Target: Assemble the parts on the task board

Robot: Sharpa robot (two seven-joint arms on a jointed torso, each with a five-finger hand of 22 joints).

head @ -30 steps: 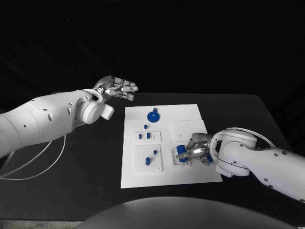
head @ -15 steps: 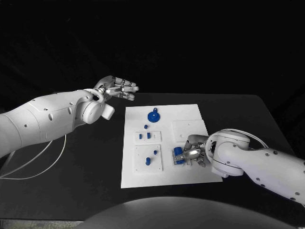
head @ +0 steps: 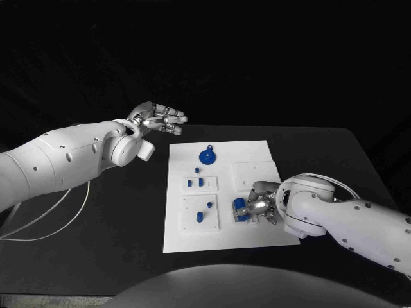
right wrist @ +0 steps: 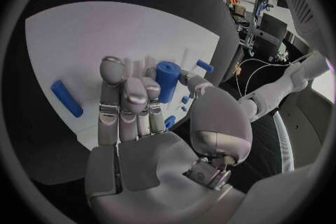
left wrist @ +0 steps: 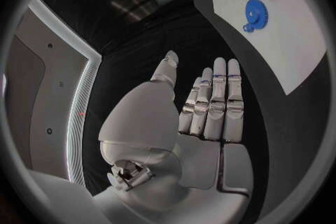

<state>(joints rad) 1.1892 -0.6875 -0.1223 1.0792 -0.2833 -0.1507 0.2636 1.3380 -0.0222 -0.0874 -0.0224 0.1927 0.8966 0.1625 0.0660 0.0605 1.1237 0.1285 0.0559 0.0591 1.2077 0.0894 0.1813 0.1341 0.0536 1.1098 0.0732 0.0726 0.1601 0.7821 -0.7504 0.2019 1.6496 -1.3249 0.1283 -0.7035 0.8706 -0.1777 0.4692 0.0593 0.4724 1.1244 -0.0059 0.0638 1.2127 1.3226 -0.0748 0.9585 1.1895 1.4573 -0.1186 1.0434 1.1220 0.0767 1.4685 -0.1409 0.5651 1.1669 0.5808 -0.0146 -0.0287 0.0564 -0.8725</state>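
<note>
Change: since a second ago the right robot hand (head: 258, 204) has drawn slightly toward the board's centre, carrying its blue piece with it; the left arm has not shifted.
Right robot hand: over the 4 o'clock part of the task board (head: 261, 151), fingers curled and pinching a blue cylinder (right wrist: 167, 80) between thumb and fingertips; the cylinder lies roughly level in the grasp.
Left robot hand (head: 157, 119): raised off the counter (head: 122, 218) at about 10 o'clock from the board, fingers extended side by side, holding nothing.
Task board: white plate at the counter's middle; a blue gear (head: 207, 155) sits near its 12 o'clock edge.
Other parts: small blue pegs (head: 195, 182) stand in a raised block left of centre, and more blue pieces (head: 203, 212) sit in the block toward 7 o'clock. A loose blue bar (right wrist: 66, 98) lies flat on the board near the right hand.
Step in hand: judged as seating the blue cylinder into a socket in the 4 o'clock region; the socket itself is hidden under the hand.
Doing it well: keep the cylinder level, line it up over the slot before lowering, press straight down without twisting, and loosen the pinch only once it rests by itself.
Risk: a tilted entry could jam the cylinder or nudge the board sideways.
</note>
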